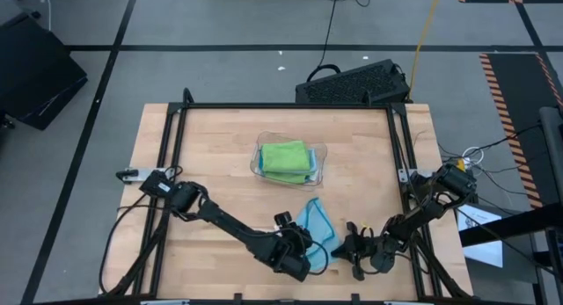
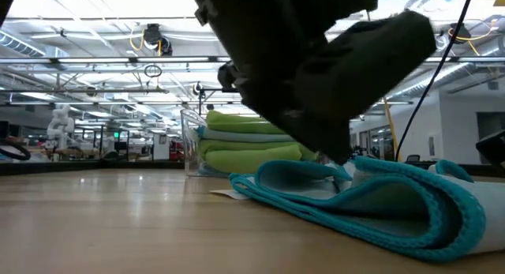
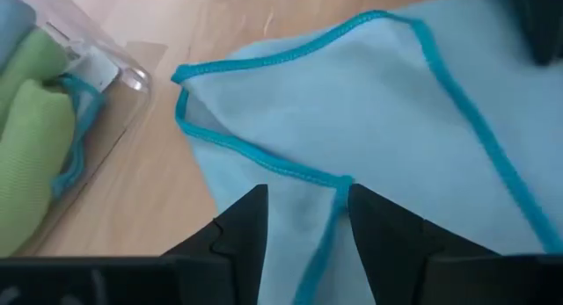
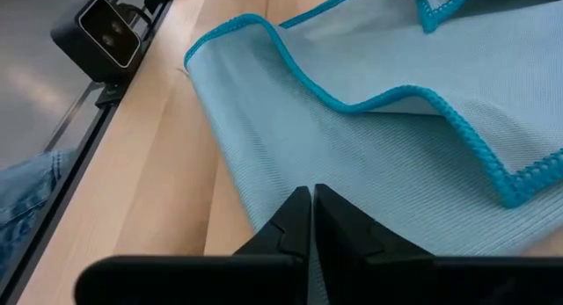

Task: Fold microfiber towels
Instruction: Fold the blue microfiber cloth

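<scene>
A light blue towel point(image 1: 315, 219) with a darker hem lies on the wooden table near its near edge, folded over on itself, with a rounded fold point(image 2: 461, 215) at one end. My left gripper point(image 3: 306, 199) stands open at the towel's near left side, a hemmed edge point(image 3: 339, 186) running between its fingers. My right gripper point(image 4: 312, 192) is shut, its tips low over the towel's near right part point(image 4: 264, 191). Farther back, lime green towels point(image 1: 286, 156) lie stacked in a clear tray point(image 1: 322, 154). My left gripper has the hem between its spread fingers, slanting down from the near left; whether either finger touches the cloth I cannot tell. My right gripper's shut fingertips point(image 4: 295, 204) meet the flat lower layer of the towel, slanting down from the near right. Whether cloth is caught between them I cannot tell.
A small white tag point(image 2: 225, 193) lies by the towel's edge. A black rail frame point(image 1: 171, 147) borders the table, with a small camera point(image 4: 101, 32) on the near rail. A black keyboard-like box point(image 1: 352, 81) sits beyond the far edge. Bare wood lies to the left.
</scene>
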### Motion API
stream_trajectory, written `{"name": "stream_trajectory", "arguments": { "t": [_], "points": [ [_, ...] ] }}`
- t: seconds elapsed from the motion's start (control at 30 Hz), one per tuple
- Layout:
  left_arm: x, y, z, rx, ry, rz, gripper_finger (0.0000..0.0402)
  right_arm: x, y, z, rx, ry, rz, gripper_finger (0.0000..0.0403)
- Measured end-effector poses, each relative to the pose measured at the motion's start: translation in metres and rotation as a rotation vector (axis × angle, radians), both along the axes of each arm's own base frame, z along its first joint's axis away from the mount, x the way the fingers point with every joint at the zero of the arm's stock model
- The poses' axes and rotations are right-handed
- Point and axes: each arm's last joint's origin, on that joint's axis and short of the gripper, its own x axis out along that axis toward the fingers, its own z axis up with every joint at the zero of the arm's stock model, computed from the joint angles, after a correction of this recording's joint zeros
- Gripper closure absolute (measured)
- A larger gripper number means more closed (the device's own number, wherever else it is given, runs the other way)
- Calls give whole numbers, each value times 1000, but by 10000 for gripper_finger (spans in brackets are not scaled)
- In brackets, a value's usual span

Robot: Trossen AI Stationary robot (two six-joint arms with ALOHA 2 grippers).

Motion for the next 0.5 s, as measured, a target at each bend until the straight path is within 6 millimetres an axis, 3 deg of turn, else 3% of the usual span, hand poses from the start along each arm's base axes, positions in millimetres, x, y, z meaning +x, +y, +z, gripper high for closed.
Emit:
{"name": "stream_trajectory", "arguments": {
  "t": [0.2, 0.4, 0.5],
  "points": [
    [-2, -7, 6, 28, -1, -58, 238, 0, 0, 0, 1, -1, 0, 392],
    [-10, 9, -19, 68, 88, -14, 238, 0, 0, 0, -8, -8, 10, 392],
    [-13, 14, -21, 76, 105, 17, 238, 0, 0, 0, -8, -8, 11, 392]
  ]
}}
